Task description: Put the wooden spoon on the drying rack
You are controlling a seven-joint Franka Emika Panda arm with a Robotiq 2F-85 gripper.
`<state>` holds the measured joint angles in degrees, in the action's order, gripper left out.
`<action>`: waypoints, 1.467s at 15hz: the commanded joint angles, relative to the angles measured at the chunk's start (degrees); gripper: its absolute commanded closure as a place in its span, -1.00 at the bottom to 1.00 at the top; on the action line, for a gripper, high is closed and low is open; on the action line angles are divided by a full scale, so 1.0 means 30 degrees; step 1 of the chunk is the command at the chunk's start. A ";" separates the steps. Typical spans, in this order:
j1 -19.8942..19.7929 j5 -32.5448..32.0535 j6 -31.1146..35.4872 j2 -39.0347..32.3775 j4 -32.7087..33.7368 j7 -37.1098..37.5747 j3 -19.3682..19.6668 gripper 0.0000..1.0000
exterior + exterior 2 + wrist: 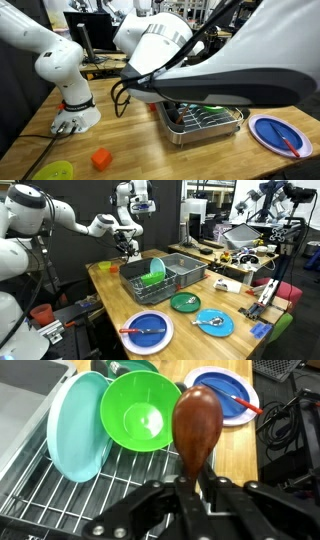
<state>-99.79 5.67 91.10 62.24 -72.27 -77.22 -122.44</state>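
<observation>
Well, in the wrist view the left side is taken up by the drying rack [70,500], its wire grid running under a teal plate [72,425] that stands on edge in the slots. Just beside the plate, to its right, a green bowl [140,418] leans in the rack with its hollow turned toward the camera.

Next along is the wooden spoon [197,420]. Its dark oval end sticks out ahead of the gripper [192,488], and the handle runs back between the jaws, which are clamped on it. The spoon's end overlaps the green bowl's rim in this view, though I can't tell whether the two touch. Further right, off the rack, a blue plate [215,390] lies on the wooden table [235,460] with a red utensil [240,403] resting on it.

In an exterior view the gripper [128,246] hangs over the left end of the rack [170,275], apparently clear of the wires. The spoon's brown handle can be picked out there.

By my reckoning the task is well past halfway. The spoon is picked up and has been brought over the rack, but it isn't resting on it yet. What's left is to let its handle down into the rack's dark utensil cup, then open the jaws and lift away.
</observation>
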 commanded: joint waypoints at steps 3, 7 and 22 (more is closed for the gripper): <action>-0.0650 0.0434 -0.1626 0.0892 0.1859 -0.0497 -0.0060 0.91; -0.0633 0.0423 -0.2364 0.1508 0.2672 -0.0522 -0.0046 0.91; -0.1310 0.0603 -0.3061 0.1187 0.4645 -0.0229 0.0222 -1.00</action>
<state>-102.29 6.15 83.13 66.92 -59.71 -77.84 -121.54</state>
